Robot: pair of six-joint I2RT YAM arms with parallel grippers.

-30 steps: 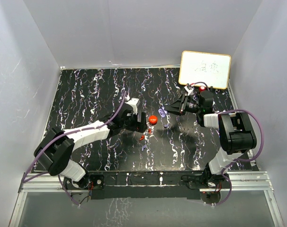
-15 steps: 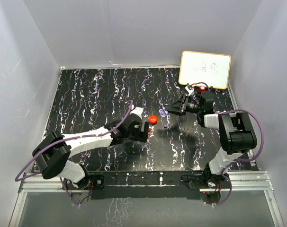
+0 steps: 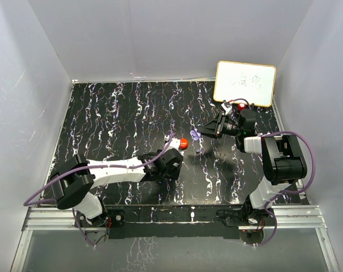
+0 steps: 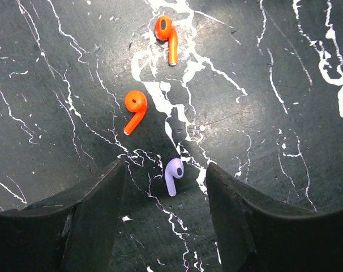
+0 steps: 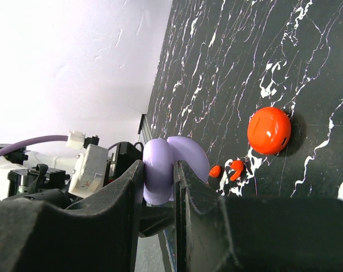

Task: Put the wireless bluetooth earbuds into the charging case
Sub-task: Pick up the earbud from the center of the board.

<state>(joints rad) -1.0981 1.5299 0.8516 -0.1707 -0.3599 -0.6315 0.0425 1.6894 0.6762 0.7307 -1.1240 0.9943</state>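
One lavender earbud [image 4: 172, 176] lies on the black marbled table [image 4: 284, 170] between the parted fingers [image 4: 98, 198] of your left gripper [image 4: 166, 169], touching neither. Just beyond it lie two red earbuds [image 4: 134, 109], apart from each other. Farther off, the round red case [image 3: 183, 143] rests on the table. Past that, your right gripper [image 5: 158, 175] is clamped on the lavender case [image 5: 188, 153].

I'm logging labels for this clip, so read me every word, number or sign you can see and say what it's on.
On the whiteboard: a few faint handwritten marks, too small and blurred to read.
On the purple earbud, orange case and purple case: no lettering shows.
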